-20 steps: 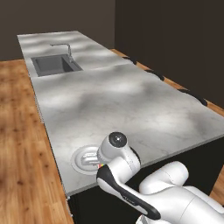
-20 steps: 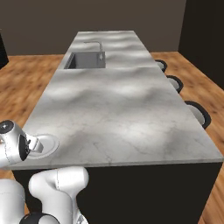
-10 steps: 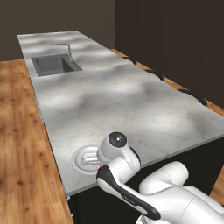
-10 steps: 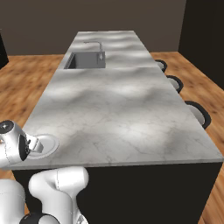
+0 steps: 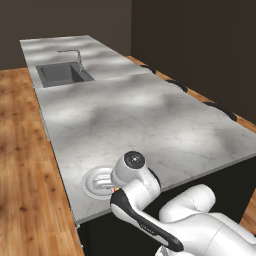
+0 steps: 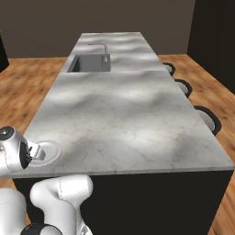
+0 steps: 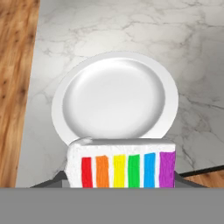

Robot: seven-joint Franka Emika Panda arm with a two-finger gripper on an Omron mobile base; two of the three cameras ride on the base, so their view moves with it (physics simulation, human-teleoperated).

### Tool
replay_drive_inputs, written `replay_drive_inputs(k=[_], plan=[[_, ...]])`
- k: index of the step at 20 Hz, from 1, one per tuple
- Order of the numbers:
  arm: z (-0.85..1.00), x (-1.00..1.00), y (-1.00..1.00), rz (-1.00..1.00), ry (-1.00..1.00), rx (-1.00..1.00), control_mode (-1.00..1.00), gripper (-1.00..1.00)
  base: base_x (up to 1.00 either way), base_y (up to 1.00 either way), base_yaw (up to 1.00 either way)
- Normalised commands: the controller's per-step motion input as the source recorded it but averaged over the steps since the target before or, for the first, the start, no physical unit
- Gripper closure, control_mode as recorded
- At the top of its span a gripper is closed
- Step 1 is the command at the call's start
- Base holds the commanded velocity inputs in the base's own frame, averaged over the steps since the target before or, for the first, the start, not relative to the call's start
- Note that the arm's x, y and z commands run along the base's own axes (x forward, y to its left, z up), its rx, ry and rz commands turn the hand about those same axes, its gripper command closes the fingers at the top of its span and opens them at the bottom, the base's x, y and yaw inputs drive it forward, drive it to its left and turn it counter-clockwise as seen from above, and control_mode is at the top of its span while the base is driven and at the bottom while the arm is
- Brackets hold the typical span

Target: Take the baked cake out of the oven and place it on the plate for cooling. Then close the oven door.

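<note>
A robot arm's tool point(image 7: 122, 181) carries the cake point(image 7: 122, 164) above a white plate point(image 7: 114, 98) near the corner of a grey marble tabletop point(image 5: 150, 120), its tips pinching the slice at its sides. The placing step appears under way: the next move likely calls for lowering the slice onto the plate's shallow, glossy bowl before letting go. The slice is wedge-shaped, frosted white, with a banded face of red, orange, yellow, green, blue and purple. A steel sink point(image 5: 62, 75) sits at the far end, above a wood-plank floor point(image 5: 20, 165).
</note>
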Motion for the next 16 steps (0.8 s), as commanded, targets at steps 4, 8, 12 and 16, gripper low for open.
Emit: replay_drive_inputs(k=[4,8,12,16], plan=[[0.0,0.32,0.0,0.0,0.0,0.0,-1.0,1.0,0.0,0.0,0.0],[0.04,0.4,0.0,0.05,0.0,0.0,-1.0,1.0,0.0,0.0,0.0],[0.01,0.43,0.0,0.09,0.07,-0.01,-1.0,1.0,0.0,0.0,0.0],[0.0,0.4,0.13,0.04,0.18,-0.13,-1.0,1.0,0.0,0.0,0.0]])
